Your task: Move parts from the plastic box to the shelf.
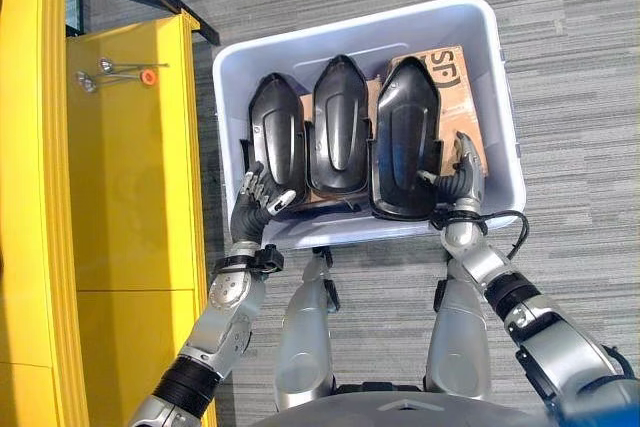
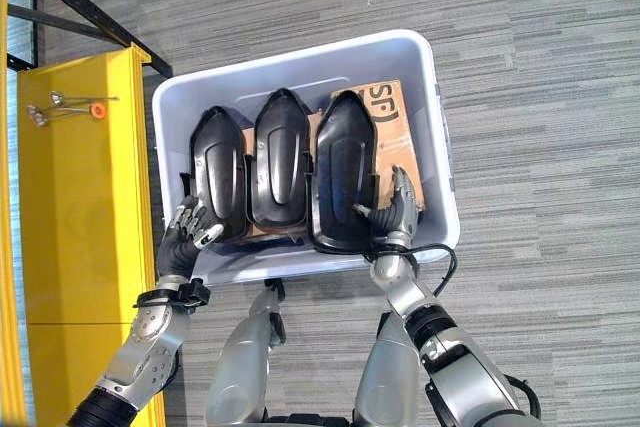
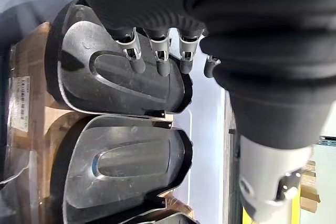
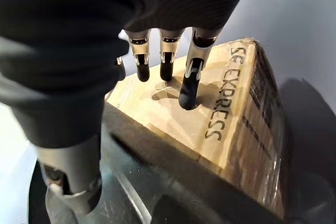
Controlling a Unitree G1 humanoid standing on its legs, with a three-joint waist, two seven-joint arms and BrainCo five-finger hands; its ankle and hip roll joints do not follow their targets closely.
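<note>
Progress: judged barely begun; all three black parts lie in the plastic box (image 1: 505,122), none on the yellow shelf (image 1: 135,207) at 9 o'clock.
Parts: left part (image 1: 277,137), middle part (image 1: 340,125), right part (image 1: 405,137) side by side on a cardboard carton (image 1: 462,77).
Axis: long axes run 6 to 12 o'clock, tapered tips toward 12.
Left hand (image 1: 258,202): fingers loosely bent over the left part's near end, no grasp visible.
Right hand (image 1: 462,179): fingers nearly straight, tips on the carton beside the right part, holding nothing.

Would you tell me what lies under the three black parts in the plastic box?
A brown cardboard box lies beneath the three black moulded plastic parts in the pale plastic box; anything below it is covered.
</note>
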